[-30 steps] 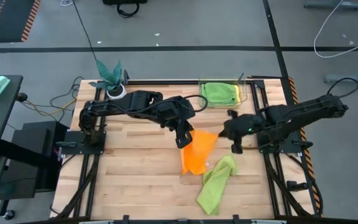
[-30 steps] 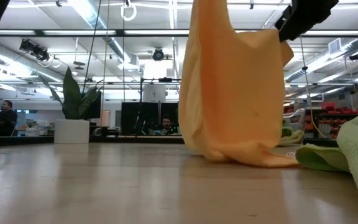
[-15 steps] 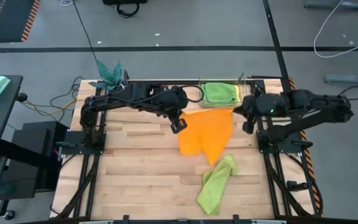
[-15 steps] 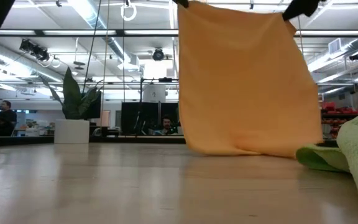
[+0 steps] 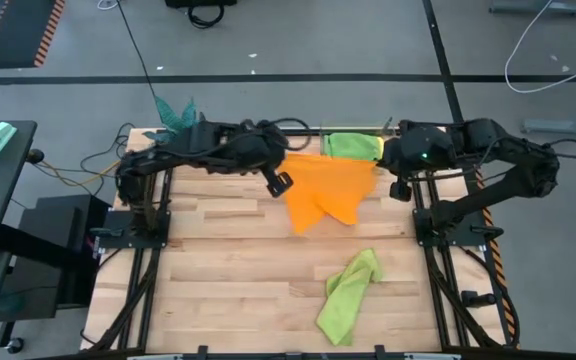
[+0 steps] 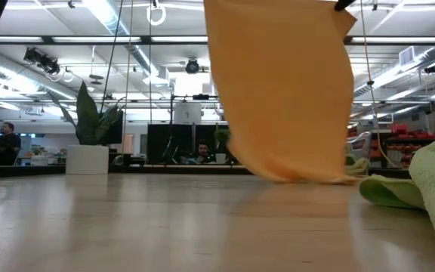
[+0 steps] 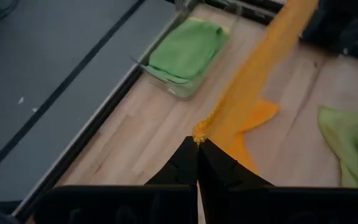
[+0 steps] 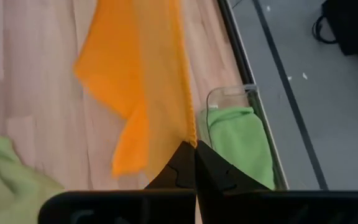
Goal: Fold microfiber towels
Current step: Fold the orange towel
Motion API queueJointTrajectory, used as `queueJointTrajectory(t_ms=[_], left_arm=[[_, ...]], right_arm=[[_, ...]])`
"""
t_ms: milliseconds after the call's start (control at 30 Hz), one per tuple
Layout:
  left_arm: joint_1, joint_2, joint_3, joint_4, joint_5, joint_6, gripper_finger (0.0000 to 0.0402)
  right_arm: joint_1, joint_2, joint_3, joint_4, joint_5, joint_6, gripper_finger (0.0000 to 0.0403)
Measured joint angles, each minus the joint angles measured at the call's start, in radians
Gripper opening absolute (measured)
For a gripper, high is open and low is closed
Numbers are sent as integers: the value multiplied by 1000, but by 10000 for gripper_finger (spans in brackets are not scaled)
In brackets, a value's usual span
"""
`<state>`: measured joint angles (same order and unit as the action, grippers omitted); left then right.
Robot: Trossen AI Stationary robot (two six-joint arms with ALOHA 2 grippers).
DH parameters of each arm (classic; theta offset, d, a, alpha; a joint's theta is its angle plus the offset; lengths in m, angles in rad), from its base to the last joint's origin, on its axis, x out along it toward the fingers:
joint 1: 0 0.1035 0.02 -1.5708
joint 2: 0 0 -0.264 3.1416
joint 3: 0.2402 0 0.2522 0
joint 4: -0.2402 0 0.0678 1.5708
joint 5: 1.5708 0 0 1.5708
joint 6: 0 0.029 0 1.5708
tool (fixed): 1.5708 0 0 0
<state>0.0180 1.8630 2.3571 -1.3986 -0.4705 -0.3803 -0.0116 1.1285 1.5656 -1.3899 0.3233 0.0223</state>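
Raised farther back, orange towel [image 5: 328, 190] hangs from both fingers' pinch, beside tray [image 5: 353, 148].

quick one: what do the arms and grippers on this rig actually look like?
Both arms are black, jointed and glossy, mounted on black frames at the table's sides. Black cables loop along the left arm; the right arm shows a small green light near its wrist. The left gripper and right gripper each have two dark wedge-shaped fingers tapering to a point. No markings legible.

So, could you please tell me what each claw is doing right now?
Left claw: shut on the orange towel.
Right claw: shut on the same towel.
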Motion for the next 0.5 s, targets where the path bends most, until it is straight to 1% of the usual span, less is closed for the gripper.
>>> queueJointTrajectory(t_ms=[200, 233, 300, 367, 500], left_arm=[[-6, -60, -1, -17, 4, -58, 5], [-8, -64, -1, -21, 13, -69, 5], [-9, -66, -1, -31, 66, -85, 5], [-9, -63, -1, -78, 90, -85, 5], [-18, -43, -6, -185, 63, -114, 5]], right_arm=[[0, 100, 144, -135, -18, -19, 0], [0, 119, 166, -147, -24, -23, 0], [0, 162, 212, -184, -30, -26, 0], [0, 204, 251, -186, -32, -38, 0], [0, 273, 305, -183, -49, -71, 0]])
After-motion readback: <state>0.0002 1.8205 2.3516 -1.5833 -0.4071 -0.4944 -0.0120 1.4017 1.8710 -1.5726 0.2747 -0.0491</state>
